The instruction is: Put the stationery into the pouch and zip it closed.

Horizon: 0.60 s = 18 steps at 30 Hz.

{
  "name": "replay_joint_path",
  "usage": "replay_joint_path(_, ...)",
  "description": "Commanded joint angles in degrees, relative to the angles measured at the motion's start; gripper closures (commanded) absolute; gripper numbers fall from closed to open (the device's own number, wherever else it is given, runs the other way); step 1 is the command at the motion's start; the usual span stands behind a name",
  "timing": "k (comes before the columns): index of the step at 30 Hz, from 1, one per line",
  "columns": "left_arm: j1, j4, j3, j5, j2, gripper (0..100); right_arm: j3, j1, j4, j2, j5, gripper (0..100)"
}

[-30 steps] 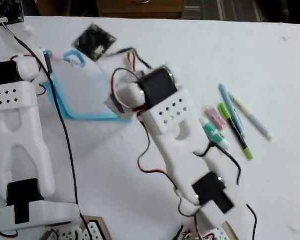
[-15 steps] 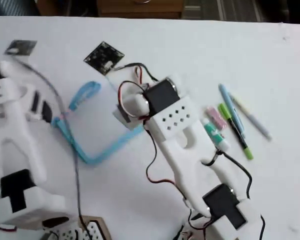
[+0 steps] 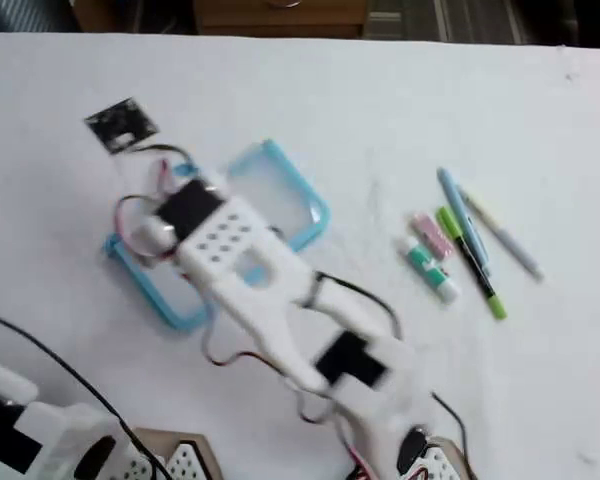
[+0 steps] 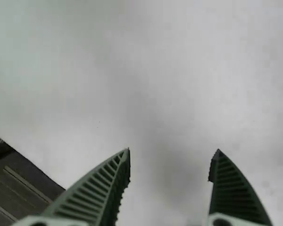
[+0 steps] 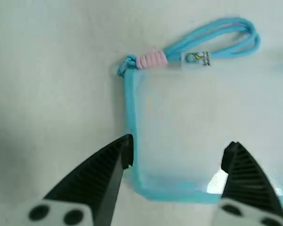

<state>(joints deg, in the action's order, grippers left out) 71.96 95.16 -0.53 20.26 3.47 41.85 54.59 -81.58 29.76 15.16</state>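
Clear pouch (image 3: 280, 188) with blue edging is seen flat on the white table (image 3: 400, 100), left of centre, partly covered by the right arm (image 3: 235, 255). Right gripper (image 5: 179, 142) is held above the pouch, fingers spread apart, nothing gripped; one fingertip is placed at the blue edge, the other over the clear panel. Blue cord loop (image 5: 217, 34) and pink bead (image 5: 151, 60) are noted at one pouch corner. Stationery (image 3: 467, 250) is laid in a cluster well apart to the right, outside the pouch. Left gripper (image 4: 172, 153) is held over bare table, fingers spread, nothing between them. Right arm's black wrist camera board is noted near the pouch
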Motion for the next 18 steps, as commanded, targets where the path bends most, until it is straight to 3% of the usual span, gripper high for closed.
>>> replay_joint_path(1,2.9,-4.9,8.0,4.5,-1.1,73,24.4,1.6,0.9,16.0,4.9,69.7)
replay_joint_path(6,4.7,-10.1,19.2,7.0,-1.3,73,46.8,2.2,6.4,38.0,9.0,69.7)
replay_joint_path(11,4.6,-11.3,21.6,6.8,-1.3,73,49.4,2.1,10.9,49.0,7.7,69.8)
replay_joint_path(18,4.1,-13.6,21.7,6.7,-1.3,73,49.1,1.9,-8.9,49.8,-3.1,83.3)
